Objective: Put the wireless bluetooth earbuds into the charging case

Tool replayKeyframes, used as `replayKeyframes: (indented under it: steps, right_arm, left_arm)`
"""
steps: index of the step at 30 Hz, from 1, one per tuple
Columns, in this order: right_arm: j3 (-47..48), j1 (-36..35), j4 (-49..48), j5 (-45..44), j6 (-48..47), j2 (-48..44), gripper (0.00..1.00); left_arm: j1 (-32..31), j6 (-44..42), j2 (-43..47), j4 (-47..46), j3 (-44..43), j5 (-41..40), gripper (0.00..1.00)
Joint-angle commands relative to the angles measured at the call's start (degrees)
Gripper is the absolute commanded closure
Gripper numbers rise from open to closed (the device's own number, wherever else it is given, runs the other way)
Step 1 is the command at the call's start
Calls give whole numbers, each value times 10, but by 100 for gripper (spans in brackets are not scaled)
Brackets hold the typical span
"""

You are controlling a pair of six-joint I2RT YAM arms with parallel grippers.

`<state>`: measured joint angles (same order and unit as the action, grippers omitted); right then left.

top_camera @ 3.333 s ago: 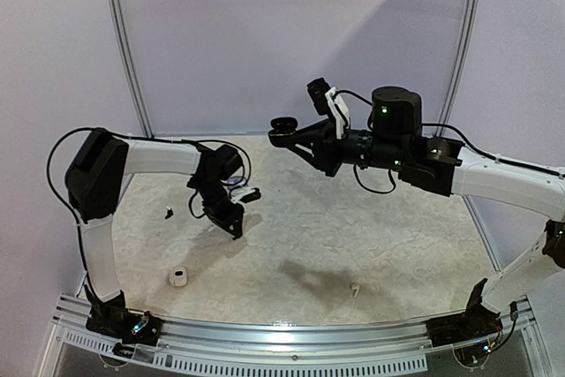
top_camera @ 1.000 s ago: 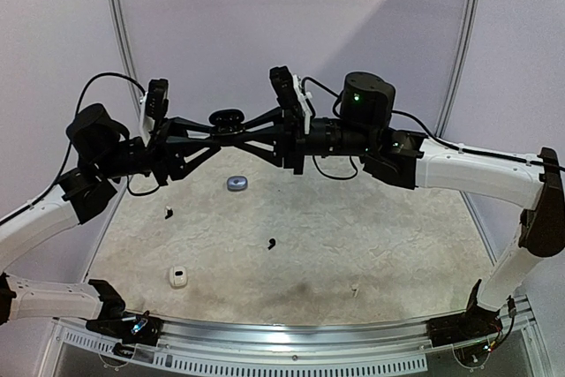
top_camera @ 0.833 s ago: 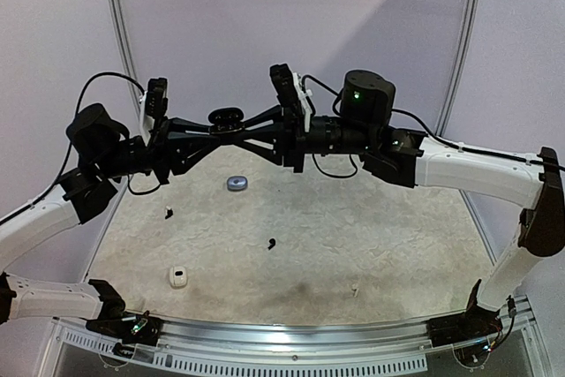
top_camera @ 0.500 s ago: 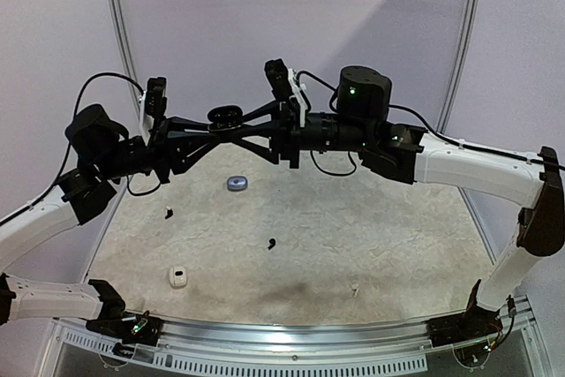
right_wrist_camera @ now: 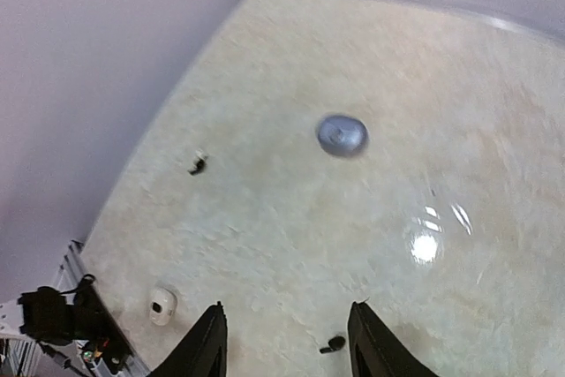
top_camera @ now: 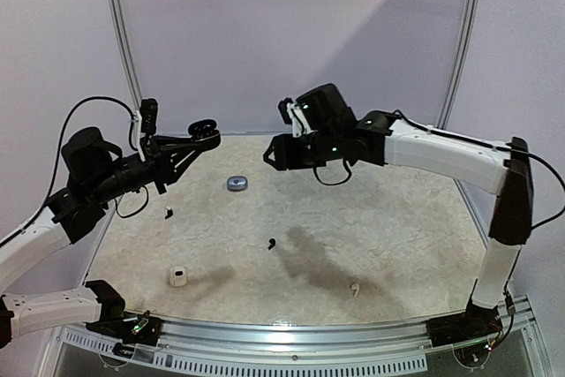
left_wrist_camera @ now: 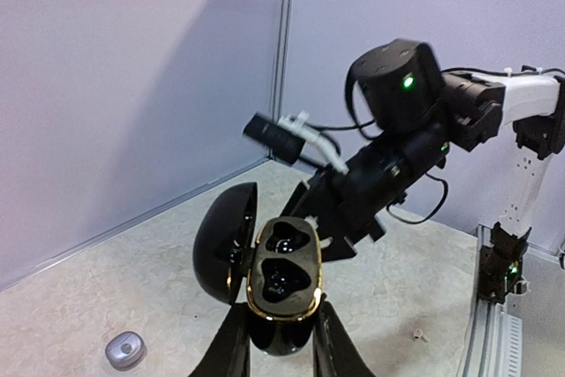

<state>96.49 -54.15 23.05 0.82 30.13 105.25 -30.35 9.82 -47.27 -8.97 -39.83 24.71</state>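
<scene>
**A:** What is different from half a second ago?

**B:** Your two grippers no longer meet in mid-air. Your right gripper (top_camera: 274,154) has drawn back to its own side and dropped lower. Your left gripper (top_camera: 201,132) sits a little lower and further left, and the black case (top_camera: 205,127) has gone with it.

**A:** How does the left one stand?

**B:** It is clamped tight on the lower half of the black case, held up well off the table (top_camera: 397,236). The lid (left_wrist_camera: 222,240) is swung open to the left and both wells (left_wrist_camera: 284,258) show. No bud sits in either.

**A:** And the right?

**B:** Its fingers stand a moderate gap apart, with nothing between them and touching nothing, above the table.

**A:** Where are the buds?

**B:** They lie loose on the table. A black bud (top_camera: 271,243) is near the middle, a second black bud (top_camera: 167,213) is at the left, and a white bud (top_camera: 354,289) is near the front edge. A grey case (top_camera: 236,183) lies toward the back and a white case (top_camera: 178,276) at the front left.
</scene>
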Motion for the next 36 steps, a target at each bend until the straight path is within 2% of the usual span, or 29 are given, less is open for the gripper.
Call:
replayKeyframes:
  steps: [1,5,10,17,28,32,36]
  right_arm:
    - [85,-15,224,-71,95,125,48]
    - [193,-29,317,-82,75,218,43]
    - [262,-42,364,-62,48,308,44]
    - [283,-55,367,-30,38,364,57]
    - [281,-60,376,-20,9,383,77]
    - [268,-69,391,-34,-35,377,77]
    - [207,-73,410,-65,-85,352,72]
  left_arm:
    - [5,-44,22,28,18,-33,100]
    - [6,-50,30,28,28,-33,100]
    - [6,-51,32,22,34,-30,100]
    - [6,-50,28,20,38,-27,100]
    - [7,-51,22,19,36,-24,100]
    - [7,-54,22,21,36,-23,100]
    - [7,-56,21,20,36,-21,100]
